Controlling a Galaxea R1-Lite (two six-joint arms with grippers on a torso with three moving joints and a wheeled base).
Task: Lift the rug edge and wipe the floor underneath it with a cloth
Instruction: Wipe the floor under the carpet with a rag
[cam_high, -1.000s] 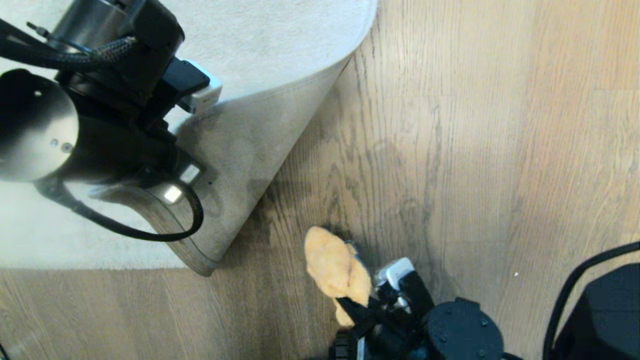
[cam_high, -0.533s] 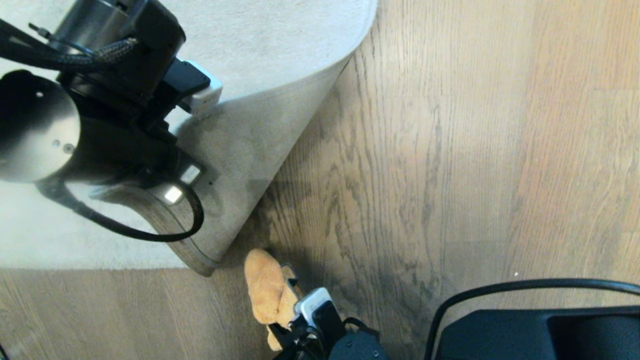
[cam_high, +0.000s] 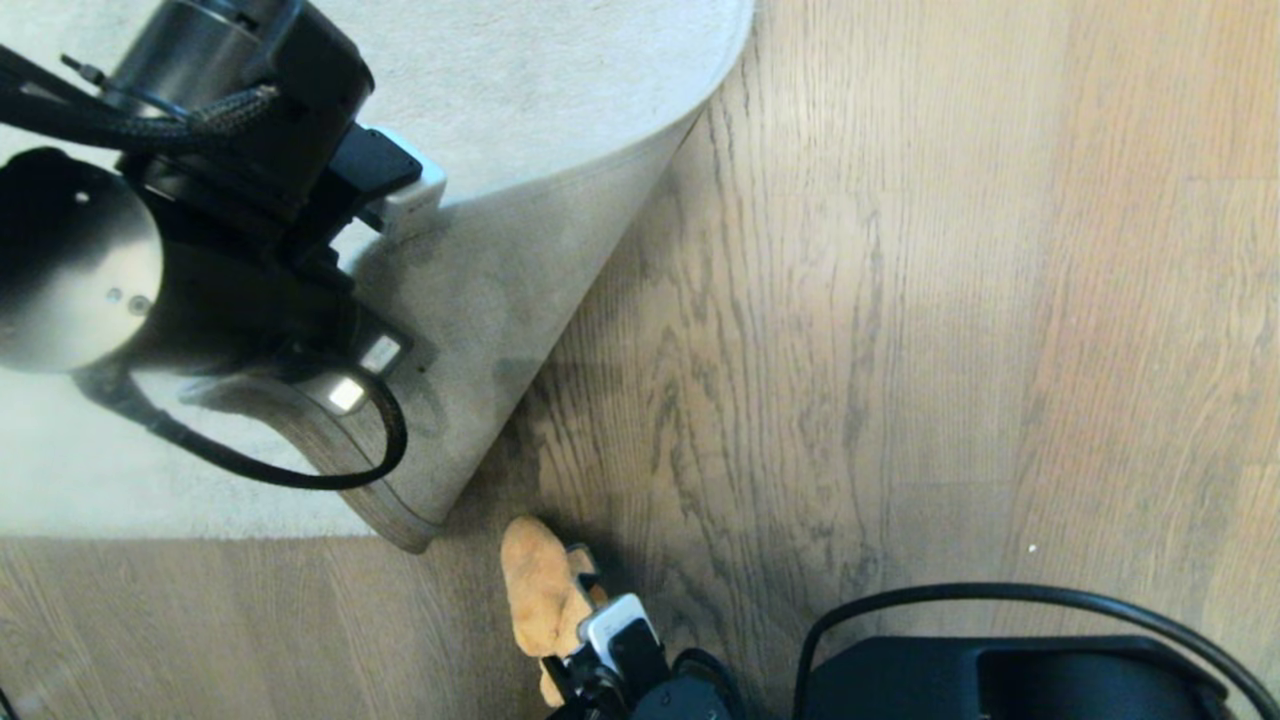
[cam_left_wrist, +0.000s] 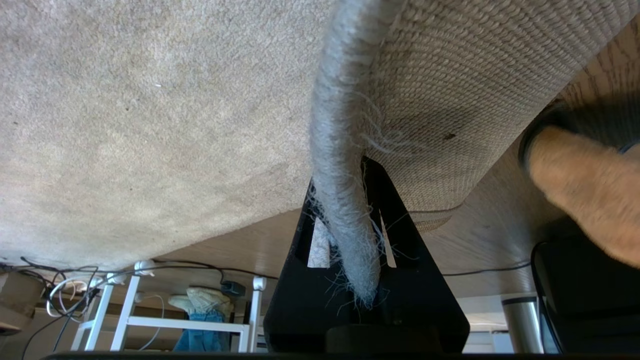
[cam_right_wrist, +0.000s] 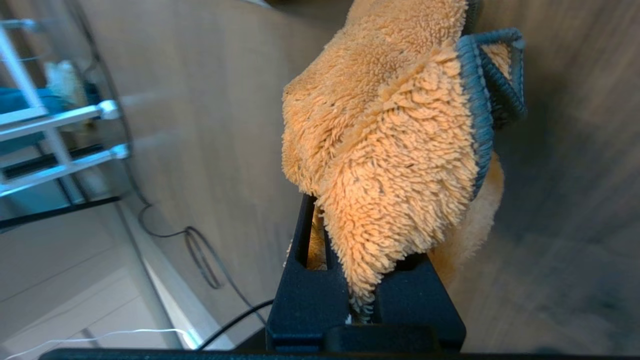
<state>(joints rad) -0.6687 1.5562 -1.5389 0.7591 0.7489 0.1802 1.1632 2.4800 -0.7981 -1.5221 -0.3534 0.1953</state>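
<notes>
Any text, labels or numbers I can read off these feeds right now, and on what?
None: no readable word, brand, number or sign in any view.
The rug edge, the orange cloth, the floor and both black end effectors, left and right, carry no print.
The white metal rack behind shows no lettering either.

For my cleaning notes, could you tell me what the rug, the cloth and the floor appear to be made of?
The rug edge looks like short grey pile on a beige woven backing, with loose fibres fraying at the border. The cloth looks like fluffy orange microfibre or terry with a stitched grey hem. The floor shows brown-grey wood grain in planks with a matte finish; solid wood or laminate cannot be told.
</notes>
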